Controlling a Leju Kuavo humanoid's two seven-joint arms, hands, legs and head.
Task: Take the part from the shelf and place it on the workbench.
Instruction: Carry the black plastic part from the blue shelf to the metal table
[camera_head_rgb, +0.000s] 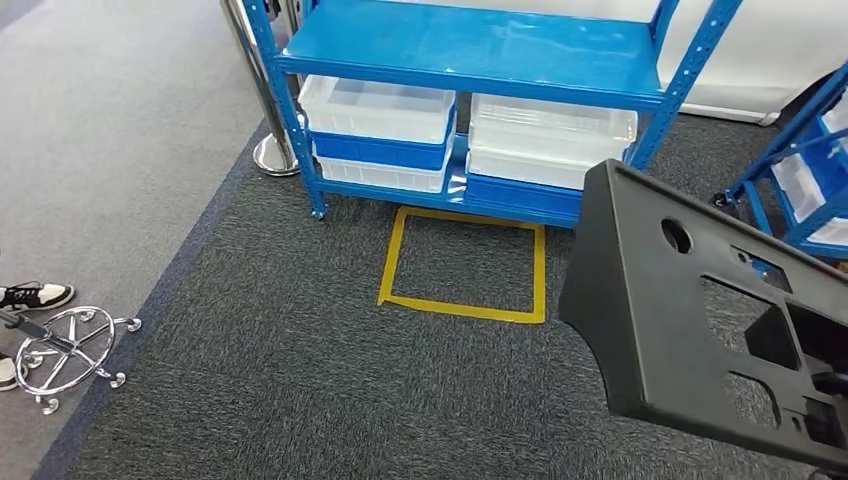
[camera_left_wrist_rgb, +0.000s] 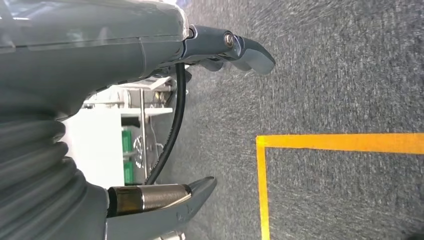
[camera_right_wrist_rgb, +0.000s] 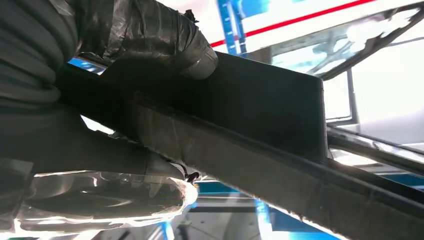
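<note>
A large black plastic part (camera_head_rgb: 690, 320) with several cut-outs hangs in the air at the right of the head view, over the carpet. In the right wrist view my right hand (camera_right_wrist_rgb: 145, 45) grips this part (camera_right_wrist_rgb: 260, 115), thumb pressed on its flat face and fingers under its edge. My left hand (camera_left_wrist_rgb: 220, 50) hangs over the carpet with its fingers apart and nothing in it. The blue shelf (camera_head_rgb: 480, 50) stands ahead, its lower level holding white and blue bins (camera_head_rgb: 380, 130).
A yellow tape square (camera_head_rgb: 465, 260) marks the dark carpet in front of the shelf. A second blue rack (camera_head_rgb: 800, 170) stands at the right. A chrome post base (camera_head_rgb: 275, 155) is left of the shelf. A chair base (camera_head_rgb: 65, 350) and a person's shoe (camera_head_rgb: 35, 295) lie at the left.
</note>
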